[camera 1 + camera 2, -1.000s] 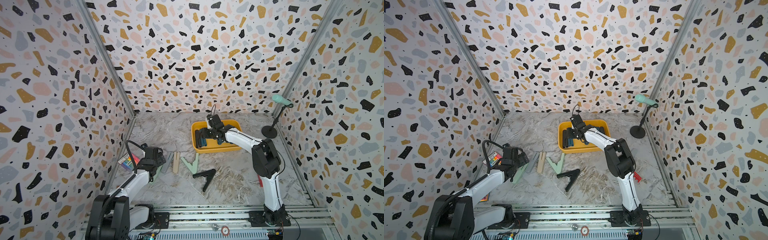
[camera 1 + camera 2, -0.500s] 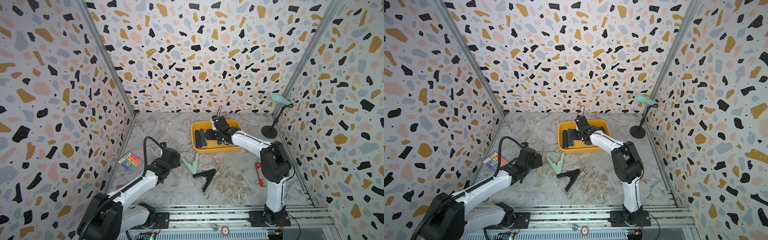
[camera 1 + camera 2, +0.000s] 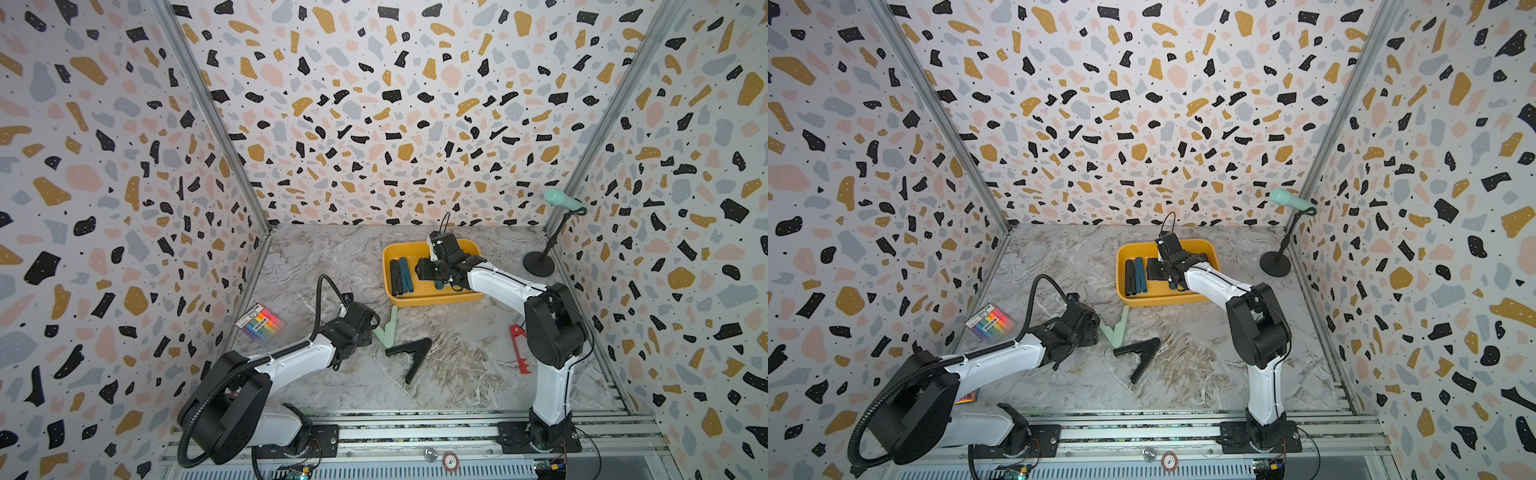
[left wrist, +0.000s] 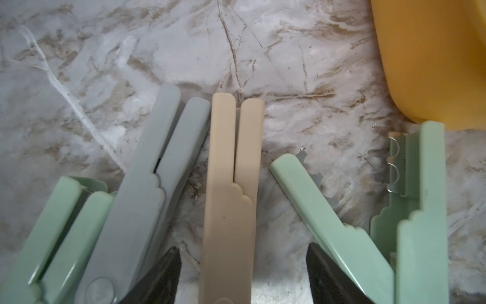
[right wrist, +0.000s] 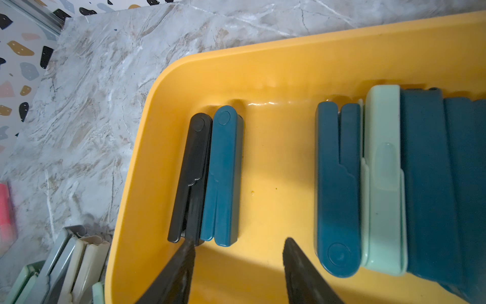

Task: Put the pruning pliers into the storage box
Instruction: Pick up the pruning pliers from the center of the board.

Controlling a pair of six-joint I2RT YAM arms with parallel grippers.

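Pickup: the left end effector (image 4: 242,248), open, straddles the beige pruning pliers (image 4: 232,184) on the surface (image 4: 315,65). Next, close and carry them to the storage box (image 3: 432,300), over which the right end effector (image 5: 239,243) hangs open.

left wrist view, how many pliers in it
4 on the table: folded mint pliers, grey pliers, beige pliers, open mint pliers by the storage box. Others may be hidden.

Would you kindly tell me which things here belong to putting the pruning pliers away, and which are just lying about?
Belonging to the job: storage box; beige pliers; grey pliers; open mint pliers; open black pliers; red pliers; teal pliers, already boxed.
Just lying about: rainbow-striped packet; mint microphone on its stand.
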